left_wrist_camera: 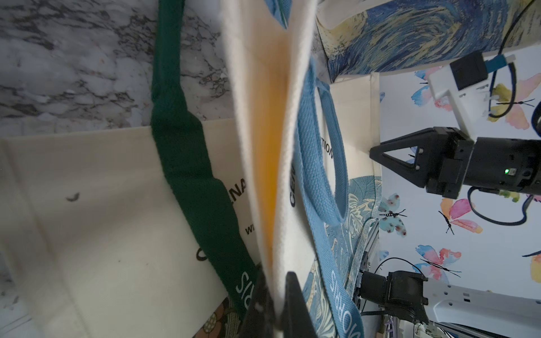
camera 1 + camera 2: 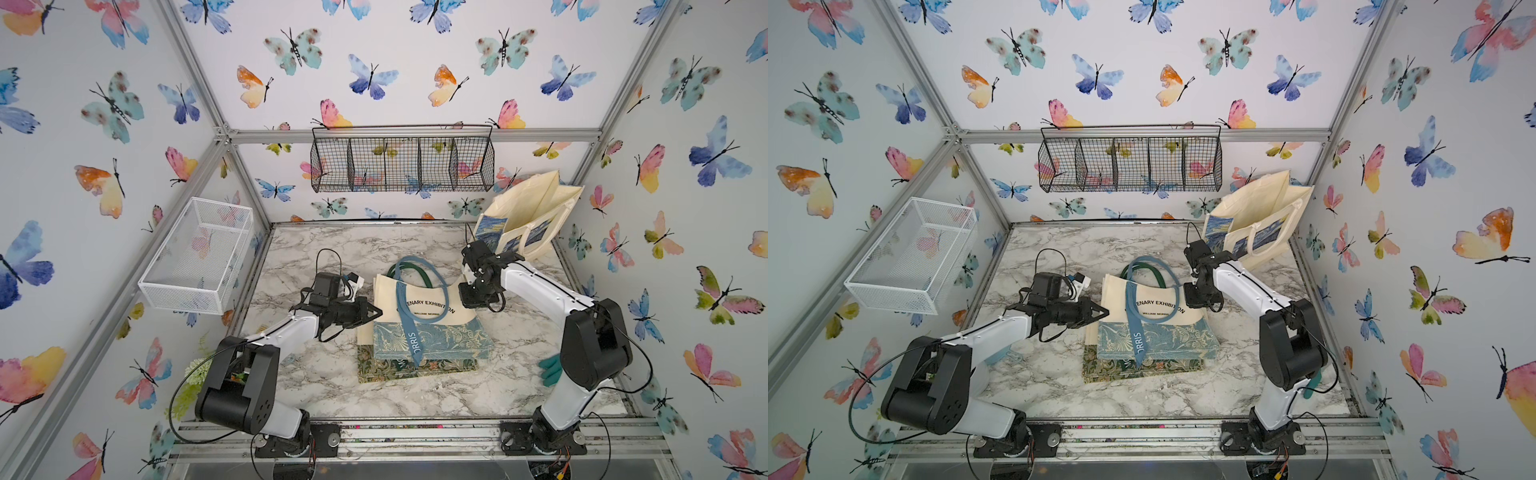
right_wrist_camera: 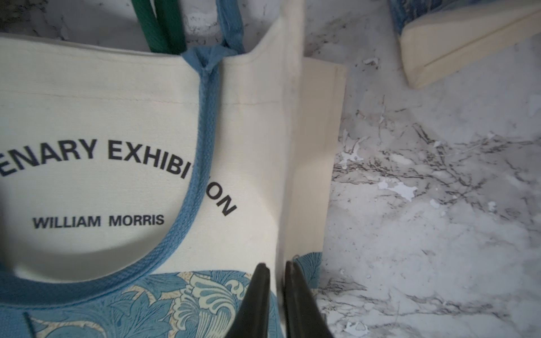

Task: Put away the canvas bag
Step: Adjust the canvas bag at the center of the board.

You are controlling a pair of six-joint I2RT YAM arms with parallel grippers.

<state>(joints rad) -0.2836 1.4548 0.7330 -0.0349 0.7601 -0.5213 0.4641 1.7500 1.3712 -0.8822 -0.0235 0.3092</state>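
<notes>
1. Risk, nearest: the green-handled bag (image 2: 415, 372) lies flat in the middle of the counter (image 2: 316, 249). The blue-handled canvas bag (image 2: 424, 307), the one to put away, lies directly on top of it. If either pinch reaches the lower cloth as well, both bags would probably rise together.
2. Risk, handles: the blue handle (image 2: 440, 286) lies loose across the bag's face and crosses the green handle (image 1: 187, 164). On a lift it would likely dangle and could snag the green one or an arm.
3. Risk, grip: the cloth is limp. If the two arms rise unevenly, one edge could pull out of its pinch.
4. Risk, farthest: the tall tote (image 2: 528, 212) stands in the far right corner with its mouth gaping, and is presumably the destination. Its soft walls may buckle or tip if the bag strikes the rim.
5. Left hand (image 1: 275, 278): clenched, fingers almost together, grasping the cream left edge of the blue-handled canvas bag. The cloth rises between the fingers in the left wrist view. Whether one layer or both is caught cannot be told.
6. Right hand (image 3: 276, 266): fingers a narrow gap apart, grasping a fold of cream cloth at the bag's opposite edge, beside the blue print.
</notes>
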